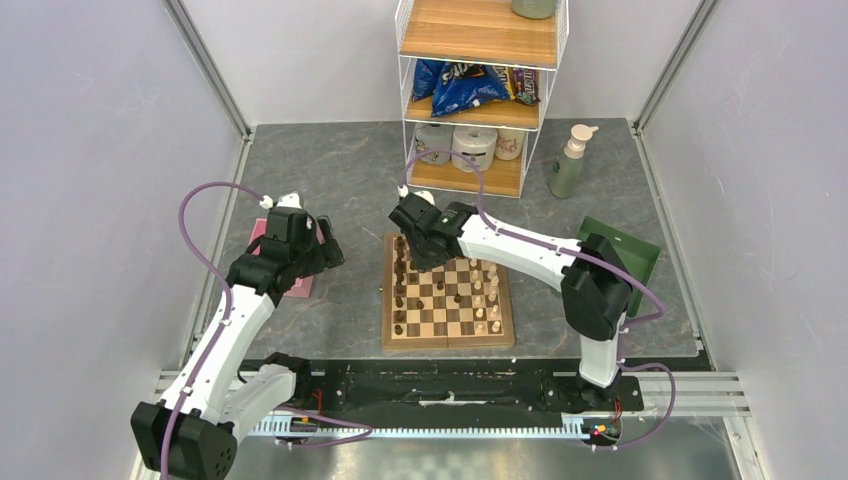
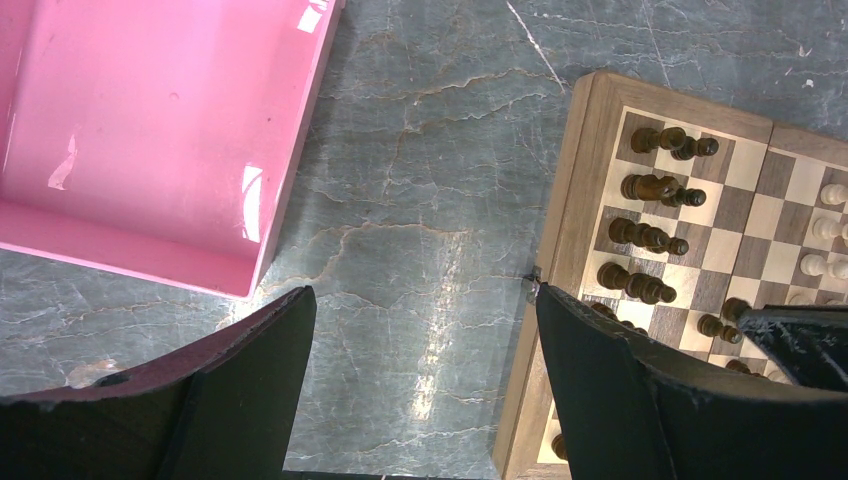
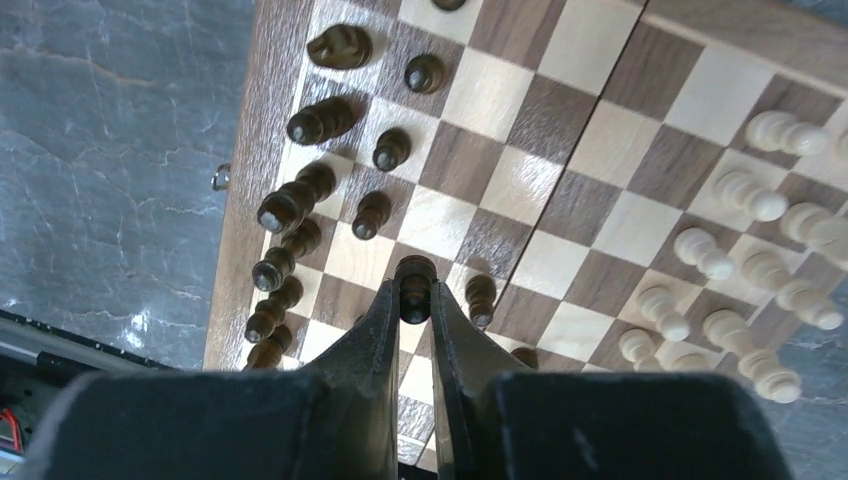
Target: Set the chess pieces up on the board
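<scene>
The wooden chessboard (image 1: 446, 300) lies at the table's front centre. Dark brown pieces (image 1: 400, 290) stand along its left side and pale cream pieces (image 1: 490, 295) along its right. In the right wrist view my right gripper (image 3: 414, 290) is shut on a dark brown pawn (image 3: 415, 282), held over the board's left half among other dark pieces (image 3: 290, 205); cream pieces (image 3: 750, 200) stand to the right. It also shows in the top view (image 1: 418, 255). My left gripper (image 2: 425, 330) is open and empty over bare table, between a pink tray (image 2: 150, 130) and the board's left border (image 2: 560, 250).
A white wire shelf (image 1: 480, 90) with snack bags and canisters stands at the back. A pump bottle (image 1: 570, 160) is to its right. A green tray (image 1: 620, 250) sits right of the board. The pink tray (image 1: 290, 270) lies left, under the left arm.
</scene>
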`<state>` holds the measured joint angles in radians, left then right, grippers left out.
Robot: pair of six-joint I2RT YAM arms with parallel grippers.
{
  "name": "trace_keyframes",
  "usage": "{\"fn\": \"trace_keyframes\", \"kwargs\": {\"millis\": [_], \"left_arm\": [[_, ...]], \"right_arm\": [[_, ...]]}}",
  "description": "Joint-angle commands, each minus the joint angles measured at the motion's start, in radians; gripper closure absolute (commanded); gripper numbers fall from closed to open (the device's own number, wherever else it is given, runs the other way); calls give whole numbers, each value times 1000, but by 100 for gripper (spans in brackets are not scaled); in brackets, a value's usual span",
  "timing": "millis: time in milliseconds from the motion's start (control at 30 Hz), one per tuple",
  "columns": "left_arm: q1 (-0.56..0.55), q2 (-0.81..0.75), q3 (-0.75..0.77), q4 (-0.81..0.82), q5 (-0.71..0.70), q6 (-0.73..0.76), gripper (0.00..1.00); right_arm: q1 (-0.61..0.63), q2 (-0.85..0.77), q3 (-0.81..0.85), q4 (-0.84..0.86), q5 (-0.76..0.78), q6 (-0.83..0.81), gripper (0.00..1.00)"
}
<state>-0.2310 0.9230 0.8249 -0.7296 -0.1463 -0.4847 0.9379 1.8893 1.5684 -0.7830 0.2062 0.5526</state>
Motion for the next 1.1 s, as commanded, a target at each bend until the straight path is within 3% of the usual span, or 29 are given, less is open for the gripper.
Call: {"fn": "trace_keyframes", "kwargs": {"millis": [0, 833, 1067], "left_arm": [[4, -1, 0, 30, 15, 32, 12], [4, 5, 0, 29, 13, 34, 12], [4, 10, 0, 29, 12, 34, 12]], "right_arm": [[32, -19, -19, 4, -25, 55, 90], [85, 109, 19, 47, -56, 70, 88], [85, 113, 15, 51, -67, 67, 81]]}}
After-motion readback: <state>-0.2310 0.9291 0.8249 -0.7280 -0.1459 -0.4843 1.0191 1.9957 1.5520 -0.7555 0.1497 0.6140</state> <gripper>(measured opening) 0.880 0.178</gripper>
